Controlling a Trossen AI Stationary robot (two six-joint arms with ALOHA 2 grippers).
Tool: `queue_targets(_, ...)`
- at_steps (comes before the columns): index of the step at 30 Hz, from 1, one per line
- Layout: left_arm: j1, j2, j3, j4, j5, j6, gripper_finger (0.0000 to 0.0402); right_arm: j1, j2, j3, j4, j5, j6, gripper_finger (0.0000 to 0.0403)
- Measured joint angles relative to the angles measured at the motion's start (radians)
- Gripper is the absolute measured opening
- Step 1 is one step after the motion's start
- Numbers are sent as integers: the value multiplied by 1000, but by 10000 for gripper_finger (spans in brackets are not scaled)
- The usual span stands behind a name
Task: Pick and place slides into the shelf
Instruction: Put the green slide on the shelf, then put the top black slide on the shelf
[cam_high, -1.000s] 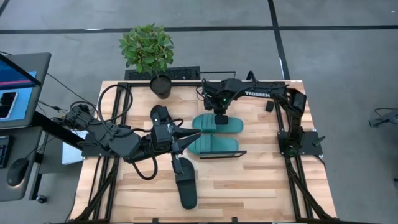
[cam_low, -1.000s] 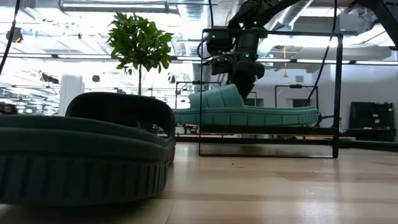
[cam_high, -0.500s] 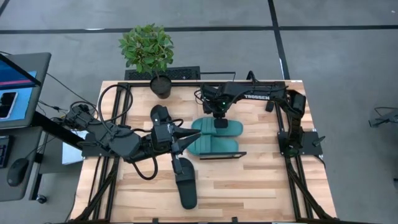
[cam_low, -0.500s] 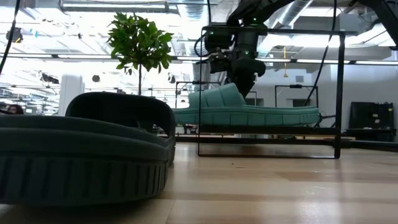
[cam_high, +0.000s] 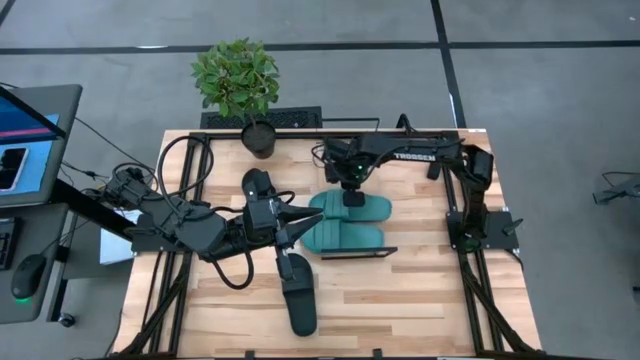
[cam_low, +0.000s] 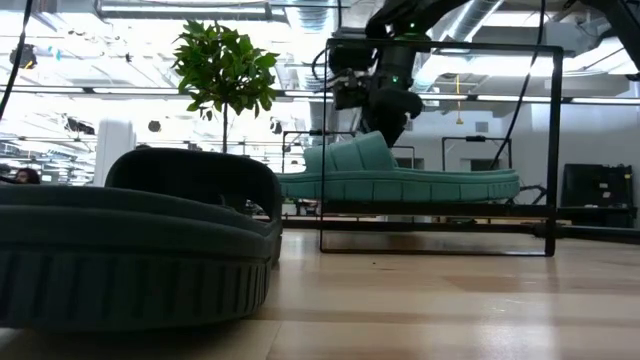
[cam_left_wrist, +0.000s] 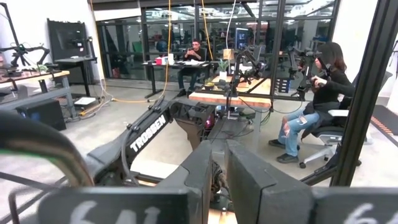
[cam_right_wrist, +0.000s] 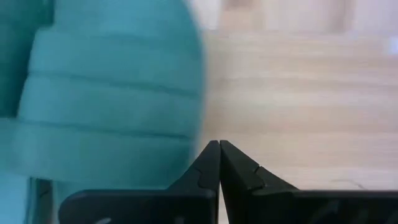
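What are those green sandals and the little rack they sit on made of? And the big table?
The teal slides look like soft moulded rubber or foam: matte, one piece, with ribbed straps. The shelf seems to be thin black metal wire, probably painted, carrying a pale wood board. The table looks like light wood in glued strips, with a smooth, faintly shiny finish that may be varnish.

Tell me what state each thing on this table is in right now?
Far teal slide: lying flat on the shelf.
Near teal slide: lying flat on the shelf beside it.
Black slide: flat on the tabletop, not shelved.
Second black slide: on the tabletop, not shelved.
Shelf: upright, holding two slides.
Right gripper: shut, empty, above the far teal slide.
Left gripper: empty, beside the shelf.
Potted plant: upright.
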Motion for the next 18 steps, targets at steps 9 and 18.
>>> queue_targets(9, 0, -1, 0, 16, -5, 39, 35, -68, -174, 95, 54, 8, 57, 0)
queue_targets(18, -37, -43, 0, -75, -169, 51, 35, -131, -522, 106, 287, -1, 268, 0)
